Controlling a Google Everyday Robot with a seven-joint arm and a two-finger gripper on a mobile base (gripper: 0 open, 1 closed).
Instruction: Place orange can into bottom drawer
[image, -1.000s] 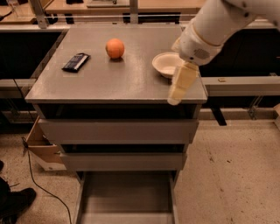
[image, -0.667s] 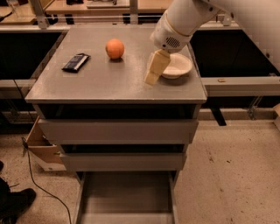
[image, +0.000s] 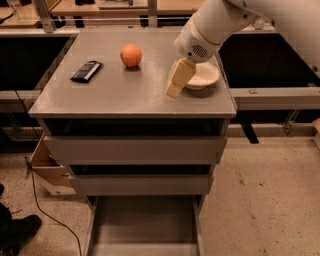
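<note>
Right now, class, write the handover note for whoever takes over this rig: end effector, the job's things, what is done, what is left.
End effector: low over the cabinet top, beside the white bowl, apart from the orange can.
Orange can: on the cabinet top toward the rear, not grasped.
Bottom drawer: pulled open, no can in it.
Done: drawer open.
Left: grasp the can, lower it into the drawer, release.
</note>
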